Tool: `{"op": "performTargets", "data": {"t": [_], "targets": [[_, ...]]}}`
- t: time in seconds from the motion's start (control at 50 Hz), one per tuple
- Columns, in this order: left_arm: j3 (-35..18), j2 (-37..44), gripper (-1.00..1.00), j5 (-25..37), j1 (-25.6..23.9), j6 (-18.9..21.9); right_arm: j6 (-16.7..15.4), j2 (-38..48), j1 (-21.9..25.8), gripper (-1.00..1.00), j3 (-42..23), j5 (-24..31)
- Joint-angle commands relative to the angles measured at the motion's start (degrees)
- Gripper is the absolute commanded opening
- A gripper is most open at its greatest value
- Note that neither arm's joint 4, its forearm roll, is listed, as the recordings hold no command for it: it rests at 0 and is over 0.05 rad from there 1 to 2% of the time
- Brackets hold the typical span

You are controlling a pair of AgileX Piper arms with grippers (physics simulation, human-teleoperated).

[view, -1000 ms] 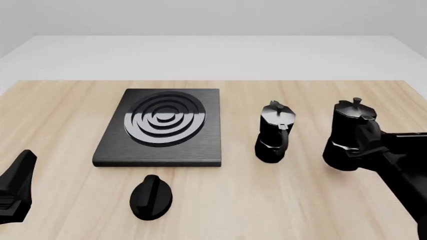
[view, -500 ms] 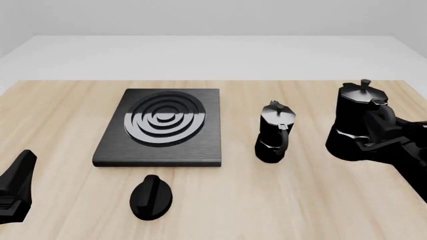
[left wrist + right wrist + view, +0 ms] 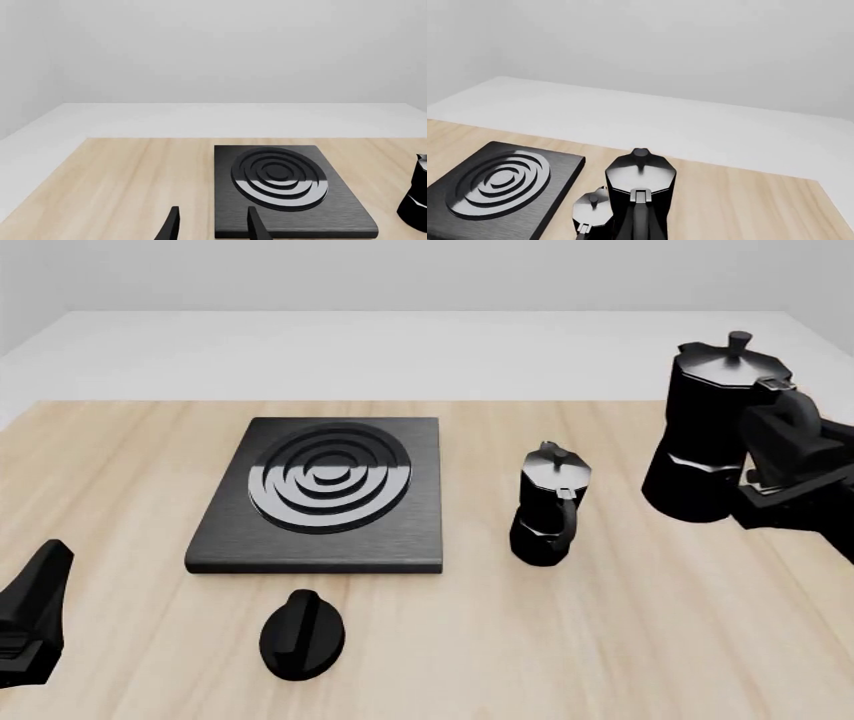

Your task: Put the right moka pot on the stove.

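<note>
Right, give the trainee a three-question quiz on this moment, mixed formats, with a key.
1. True or false: the right moka pot rests on the stove.
2. Which gripper holds that pot? A) left gripper B) right gripper
3. Fill in: in the front view, the other moka pot stands between the stove and the ____ pot.

Key: 1 false, it hangs in the air, to the right of the stove. 2 B; the left one is open. 3 held.

Light wood-grain table [image 3: 120, 455], grain running toward far edge. Beyond far edge: pale grey-white floor [image 3: 427, 350], then plain white wall [image 3: 233, 50]. Lighting soft, even; no hard shadows.
</note>
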Motion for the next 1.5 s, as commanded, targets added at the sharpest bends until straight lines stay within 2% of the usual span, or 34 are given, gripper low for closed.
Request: {"op": "performTargets", "data": {"t": [0.02,0.32,0.54,0.74,1.22,1.5], "targets": [[0.0,0.0,1.00,0.0,0.0,0.0,-0.1,-0.8,4.3,-1.00,-5.8,2.0],[0.0,0.0,1.00,0.0,0.0,0.0,-0.9,7.4,10.7,-1.00,-9.2,-4.0],[0.0,0.0,1.00,0.0,0.0,0.0,-2.6,17.1,15.4,-1.00,-12.4,-11.1],[0.0,0.0,1.00,0.0,0.0,0.0,-2.6,26.2,19.1,-1.00,-15.9,-16.5],[0.0,0.0,1.00,0.0,0.0,0.0,-1.4,44.0,25.0,-1.00,-25.5,-24.1],[0.0,0.0,1.00,0.0,0.0,0.0,-0.3,52.5,26.5,-1.00,-29.9,-28.8]]}}
